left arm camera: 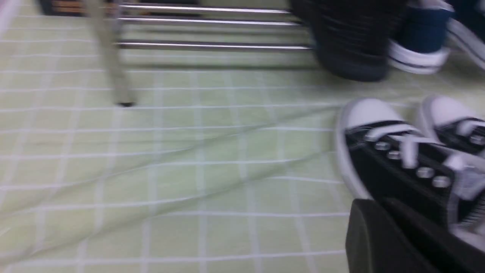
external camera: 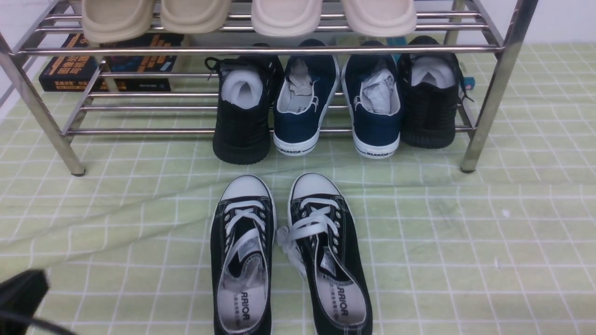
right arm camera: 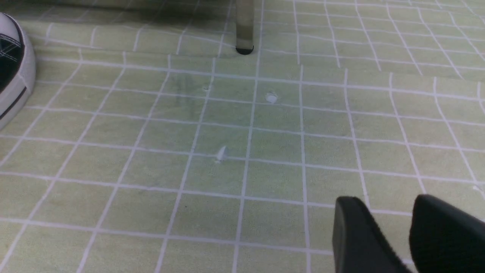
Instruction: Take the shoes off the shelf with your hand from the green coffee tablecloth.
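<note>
Item: shoes (external camera: 288,256), pair, side by side on green tablecloth (external camera: 465,242) before shelf (external camera: 484,116), unheld; left end effector (left arm camera: 398,242) nearly closed, empty; right end effector (right arm camera: 409,235) fingers slightly apart, empty.

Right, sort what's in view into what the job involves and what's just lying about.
Job:
black canvas sneakers with white laces, standing on the cloth
chrome tube shelf
pale green checked tablecloth
left pincer

Lying about:
navy-blue sneakers with white soles, lower tier
all-black shoes stuffed with white paper
beige slippers, upper tier
dark books
</note>
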Motion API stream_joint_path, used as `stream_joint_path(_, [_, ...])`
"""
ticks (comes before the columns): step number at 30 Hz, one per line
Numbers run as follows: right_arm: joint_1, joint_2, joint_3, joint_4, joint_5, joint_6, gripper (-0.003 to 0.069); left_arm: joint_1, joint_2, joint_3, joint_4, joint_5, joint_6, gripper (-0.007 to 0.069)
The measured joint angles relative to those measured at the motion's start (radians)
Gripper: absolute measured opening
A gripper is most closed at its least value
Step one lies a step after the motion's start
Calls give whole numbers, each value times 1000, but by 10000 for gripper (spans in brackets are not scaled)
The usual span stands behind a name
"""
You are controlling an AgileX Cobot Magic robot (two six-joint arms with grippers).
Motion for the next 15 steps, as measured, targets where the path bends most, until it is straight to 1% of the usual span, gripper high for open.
stream_joint_path(3, [0, 0, 0, 0, 0, 0, 238, 79, -116, 90, 19, -1, 0, 48])
stream_joint_path(4, [0, 0, 0, 0, 0, 0, 238, 85, -116, 96, 18, -1, 0, 48])
stream_joint_path(5, [0, 0, 0, 0, 0, 0, 238, 140, -175, 156, 22, -1, 0, 52])
stream_joint_path(6, [0, 0, 0, 0, 0, 0, 238, 140, -177, 161, 22, -1, 0, 52])
stream_joint_path(8, [0, 0, 0, 0, 0, 0, 238, 187, -187, 203, 25, 2, -2, 52])
stream_joint_path(11, [0, 0, 0, 0, 0, 0, 238, 200, -189, 227, 35, 19, -3, 54])
stream_joint_path(15, [0, 0, 0, 0, 0, 0, 238, 172, -189, 234, 41, 9, -3, 54])
